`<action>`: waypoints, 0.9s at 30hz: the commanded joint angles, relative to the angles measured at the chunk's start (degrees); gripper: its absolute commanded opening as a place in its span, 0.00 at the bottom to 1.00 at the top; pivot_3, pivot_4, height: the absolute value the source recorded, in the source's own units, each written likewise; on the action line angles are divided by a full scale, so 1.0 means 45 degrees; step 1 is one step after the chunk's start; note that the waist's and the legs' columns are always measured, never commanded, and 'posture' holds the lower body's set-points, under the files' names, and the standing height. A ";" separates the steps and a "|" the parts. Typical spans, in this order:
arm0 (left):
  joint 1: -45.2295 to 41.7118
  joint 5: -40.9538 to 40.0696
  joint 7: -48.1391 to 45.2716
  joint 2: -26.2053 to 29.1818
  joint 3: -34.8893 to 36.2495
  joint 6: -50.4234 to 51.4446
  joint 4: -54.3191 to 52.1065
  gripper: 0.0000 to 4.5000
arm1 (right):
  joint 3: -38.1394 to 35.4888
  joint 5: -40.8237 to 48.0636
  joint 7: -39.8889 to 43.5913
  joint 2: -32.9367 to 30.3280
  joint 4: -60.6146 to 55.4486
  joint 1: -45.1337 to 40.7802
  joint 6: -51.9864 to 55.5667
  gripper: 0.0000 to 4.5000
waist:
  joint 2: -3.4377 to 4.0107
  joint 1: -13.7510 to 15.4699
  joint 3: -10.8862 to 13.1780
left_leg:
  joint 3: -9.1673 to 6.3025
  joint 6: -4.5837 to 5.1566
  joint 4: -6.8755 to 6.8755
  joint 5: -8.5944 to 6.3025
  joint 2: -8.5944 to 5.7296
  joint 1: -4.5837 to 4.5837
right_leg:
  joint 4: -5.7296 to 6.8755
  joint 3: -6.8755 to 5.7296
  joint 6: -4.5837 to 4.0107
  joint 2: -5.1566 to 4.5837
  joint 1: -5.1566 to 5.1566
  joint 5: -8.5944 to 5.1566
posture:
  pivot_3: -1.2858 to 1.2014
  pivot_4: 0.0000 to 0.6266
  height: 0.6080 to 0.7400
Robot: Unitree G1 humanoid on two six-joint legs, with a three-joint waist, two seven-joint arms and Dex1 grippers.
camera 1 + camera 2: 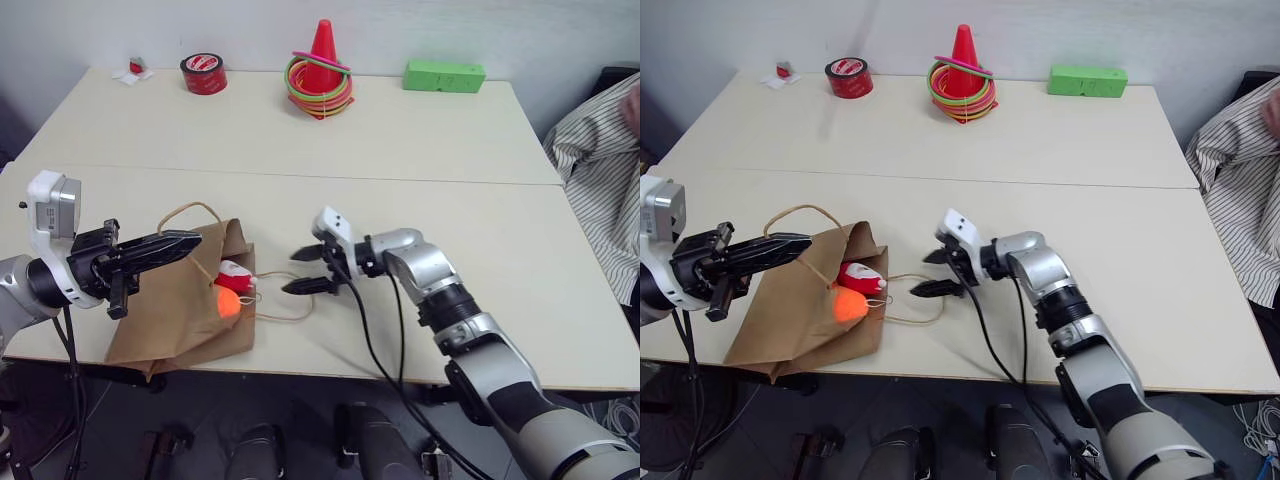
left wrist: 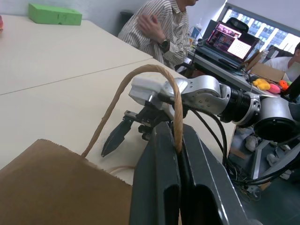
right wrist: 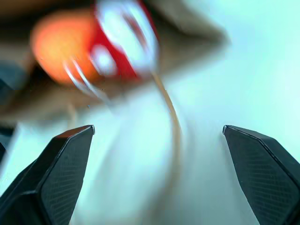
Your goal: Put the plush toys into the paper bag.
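Two pale desks (image 1: 420,150) stand joined against a white wall, with a person in a striped shirt (image 1: 600,170) seated beside them. Near the front edge, the paper bag (image 1: 180,310) holds both plush toys (image 1: 232,290) at its mouth. Left gripper (image 1: 185,245) jaws clamp a cord handle (image 2: 140,89); right gripper (image 1: 305,270) jaws gape, empty.

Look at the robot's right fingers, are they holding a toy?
No, the right gripper has its fingers spread wide with nothing between them, while the plush toys sit at the paper bag's mouth.

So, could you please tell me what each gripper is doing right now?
Left gripper: shut on the bag handle.
Right gripper: open, holding nothing.
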 commanded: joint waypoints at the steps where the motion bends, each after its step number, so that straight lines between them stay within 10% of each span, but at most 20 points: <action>1: -0.0171 -0.0286 -0.0080 0.0068 0.0243 -0.0209 -0.0213 0.00 | 0.0509 -0.0342 -0.0457 -0.0235 -0.0698 0.0253 0.1296 1.00 | 0.0000 -0.0032 -0.0001 | -0.0001 -0.0002 0.0000 0.0001 0.0002 0.0001 | 0.0005 0.0000 0.0000 0.0001 0.0000 0.0000 | 0.52 0.24 1.00; 14: 0.0014 -0.0237 0.0041 -0.0360 0.0279 -0.0427 -0.0253 0.00 | 0.2109 0.0560 0.0003 0.0575 -0.1027 -0.0213 0.6087 1.00 | -0.0041 -0.0088 -0.0028 | 0.0002 0.0013 -0.0014 -0.0008 0.0005 0.0041 | 0.0008 0.0002 -0.0006 0.0003 0.0022 -0.0004 | 0.52 0.24 1.00; 27: 0.0118 -0.0168 0.0141 -0.0557 0.0163 -0.0773 -0.0295 0.00 | -0.1111 0.3473 -0.0272 0.0381 -0.2016 0.0104 0.8955 0.14 | -0.0039 0.0023 -0.0026 | -0.0001 0.0040 -0.0014 -0.0026 0.0006 0.0028 | -0.0010 -0.0002 -0.0008 0.0001 0.0027 -0.0005 | 0.52 0.24 1.00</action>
